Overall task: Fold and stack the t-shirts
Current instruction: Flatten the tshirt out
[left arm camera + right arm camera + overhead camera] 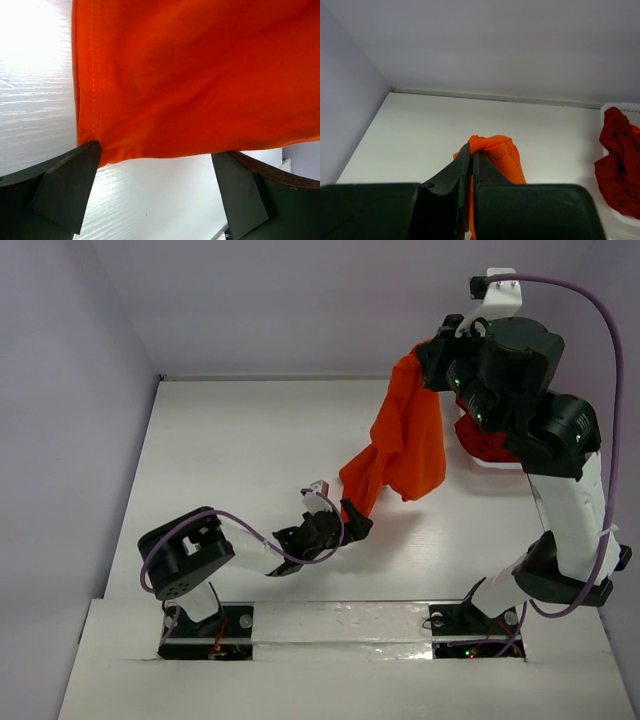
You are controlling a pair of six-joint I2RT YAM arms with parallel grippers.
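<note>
1. The bright orange cotton t-shirt (405, 440) is held raised, far right, pinched in the closed right claw (470, 149).
2. The left claw (156, 152) is spread wide at its lower hem, gripping nothing.
3. Dark crimson fabric (620, 160) is bundled in the white basket (620, 106).

The orange shirt (200, 75) is soft, matt cloth with a stitched hem. The table (35, 100) is glossy white with a fine, wood-like grain. The left gripper (155, 150) looks like matt dark plastic. The red shirts (620, 160) are crumpled matt cloth, and the basket (619, 106) is white plastic.
</note>
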